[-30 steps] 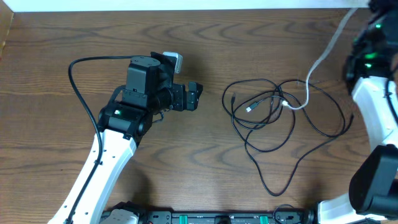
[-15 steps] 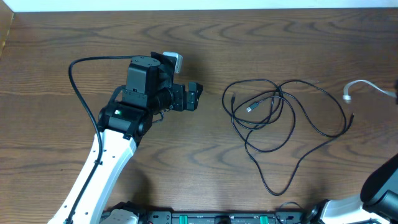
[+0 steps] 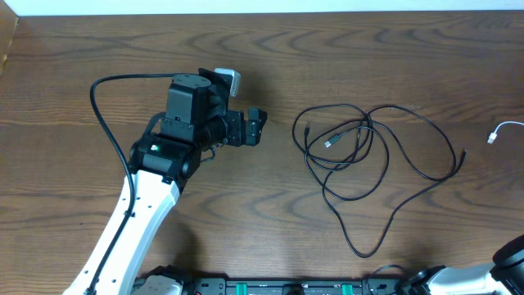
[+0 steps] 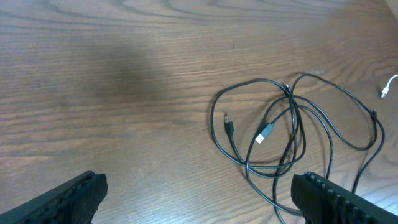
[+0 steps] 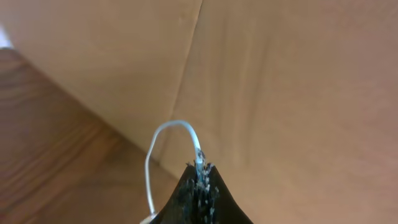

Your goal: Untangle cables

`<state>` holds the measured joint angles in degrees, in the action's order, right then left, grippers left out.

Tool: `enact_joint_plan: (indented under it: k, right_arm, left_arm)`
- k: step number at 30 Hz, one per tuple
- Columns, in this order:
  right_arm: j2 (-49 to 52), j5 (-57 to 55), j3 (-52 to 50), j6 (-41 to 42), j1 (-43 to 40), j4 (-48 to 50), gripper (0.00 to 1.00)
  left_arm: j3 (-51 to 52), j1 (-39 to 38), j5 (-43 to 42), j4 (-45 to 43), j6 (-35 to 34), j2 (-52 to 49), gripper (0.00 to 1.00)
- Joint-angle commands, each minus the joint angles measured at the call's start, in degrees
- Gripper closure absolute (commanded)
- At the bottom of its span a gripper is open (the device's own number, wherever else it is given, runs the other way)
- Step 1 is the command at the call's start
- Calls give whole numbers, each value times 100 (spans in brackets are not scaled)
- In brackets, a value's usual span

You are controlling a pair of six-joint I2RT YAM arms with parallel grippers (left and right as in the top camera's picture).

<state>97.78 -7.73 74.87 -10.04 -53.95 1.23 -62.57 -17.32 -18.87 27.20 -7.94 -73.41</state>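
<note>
White cable (image 3: 503, 128) clamped in right gripper (image 5: 200, 169) at far right of table (image 3: 246, 221), apart from black cables (image 4: 290, 94) looped mid-table. Left gripper (image 4: 199, 190) spread wide, empty. Lay white strand down well clear of loops; release only once slack.

left arm (image 3: 139, 205): white link | black wrist, green light | black cable loop (image 3: 93, 92) | black left gripper (image 4: 199, 186)

Table (image 3: 246, 205): mid-brown wood with dark, wavy grain. Black cables (image 3: 366, 124) centre-right; one plug tip (image 4: 262, 134) silver-white. White cable (image 3: 494, 133) at the right edge. Left arm (image 3: 151, 205): white link, black wrist housing (image 3: 188, 102), small green light (image 3: 154, 149). Right gripper (image 5: 200, 175): black, grey-speckled. Panel (image 5: 280, 74) behind it: plain tan, one darker seam.
</note>
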Motion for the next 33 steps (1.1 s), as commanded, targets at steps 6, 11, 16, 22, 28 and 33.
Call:
enact_joint_plan:
  k: [6, 11, 16, 22, 28, 33]
  right_arm:
    - [7, 1574, 11, 20, -260, -96, 76]
    - [13, 2570, 7, -376, -199, -269, 69]
    - [61, 2684, 2, -374, -96, -479, 66]
    - [153, 3198, 0, -374, 190, -1012, 50]
    - [820, 3342, 0, -374, 782, -1182, 51]
    - [1368, 3342, 0, -374, 1246, -1178, 60]
  left_arm:
    - [-127, 15, 55, 24, -50, -33, 0]
    - [-127, 15, 55, 24, -50, -33, 1]
    - [-127, 15, 55, 24, -50, -33, 1]
    - [-127, 15, 55, 24, -50, -33, 0]
    - [-127, 15, 55, 24, -50, -33, 0]
    - [-127, 15, 55, 24, -50, -33, 0]
